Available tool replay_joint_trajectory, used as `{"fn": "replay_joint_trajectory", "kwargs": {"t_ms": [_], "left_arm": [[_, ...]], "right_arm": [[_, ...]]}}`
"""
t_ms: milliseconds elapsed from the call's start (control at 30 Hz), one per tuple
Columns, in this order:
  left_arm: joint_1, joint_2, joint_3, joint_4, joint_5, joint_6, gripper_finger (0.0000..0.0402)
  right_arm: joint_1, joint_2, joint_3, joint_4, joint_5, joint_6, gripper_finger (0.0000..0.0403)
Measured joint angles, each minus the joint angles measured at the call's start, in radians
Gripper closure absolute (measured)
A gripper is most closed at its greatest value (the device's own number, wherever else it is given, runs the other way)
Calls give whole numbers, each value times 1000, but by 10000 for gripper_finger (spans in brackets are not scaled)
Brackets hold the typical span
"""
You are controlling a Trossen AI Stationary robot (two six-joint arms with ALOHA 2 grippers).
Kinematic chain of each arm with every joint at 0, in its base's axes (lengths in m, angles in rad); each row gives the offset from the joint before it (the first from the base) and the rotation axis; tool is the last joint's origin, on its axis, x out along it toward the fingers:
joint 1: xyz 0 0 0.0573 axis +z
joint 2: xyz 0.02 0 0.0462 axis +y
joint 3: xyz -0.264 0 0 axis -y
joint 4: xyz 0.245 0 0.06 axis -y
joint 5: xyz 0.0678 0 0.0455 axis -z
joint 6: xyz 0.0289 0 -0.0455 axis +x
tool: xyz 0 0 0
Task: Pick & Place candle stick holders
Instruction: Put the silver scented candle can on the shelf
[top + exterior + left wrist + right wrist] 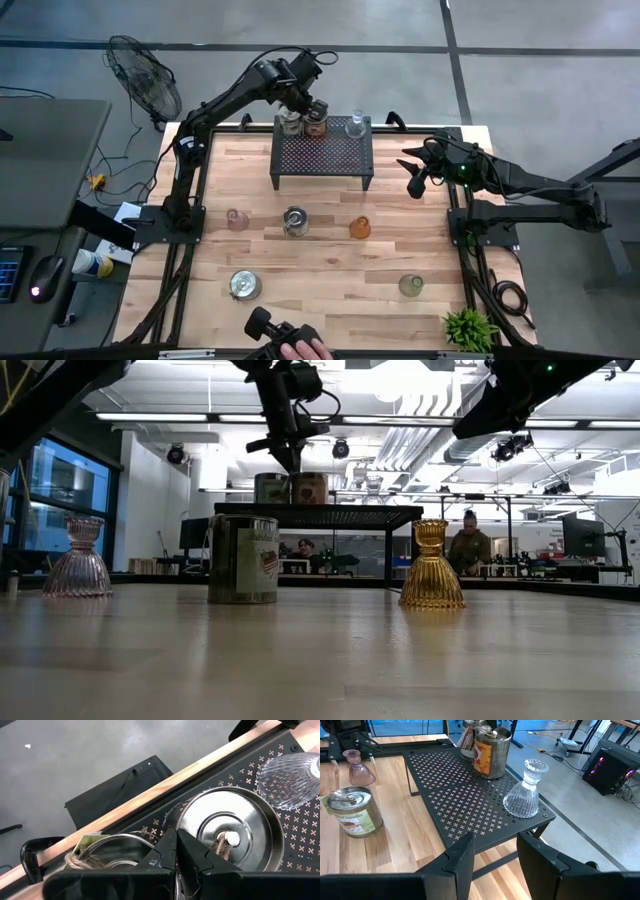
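Note:
A black perforated stand [322, 165] stands at the table's far middle. On its far edge are two silvery tin holders [291, 122] [316, 120] and a clear glass holder [355, 125]. My left gripper [176, 845] is shut just above the gap between the two tins [235, 830] [107, 852]; in the low view [290, 460] its tip stands right over their tops. My right gripper [495, 852] is open and empty to the right of the stand [415, 182]. On the table stand a pink holder [237, 219], a tin [295, 221], an amber holder [360, 228], another tin [244, 286] and a greenish holder [411, 285].
A small green potted plant [468, 328] stands at the near right corner. A person's hand [300, 350] with a black object shows at the table's near edge. A fan [143, 75] stands beyond the far left corner. Bare wood lies between the holders.

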Motion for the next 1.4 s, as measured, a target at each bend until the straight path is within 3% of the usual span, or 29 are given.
{"fn": "replay_joint_trajectory", "kwargs": {"t_ms": [1033, 1400], "left_arm": [[0, 0, 0, -20, -13, -6, 400], [0, 0, 0, -14, -33, -6, 348]], "right_arm": [[0, 0, 0, 0, 0, 0, 263], [0, 0, 0, 0, 0, 0, 263]]}}
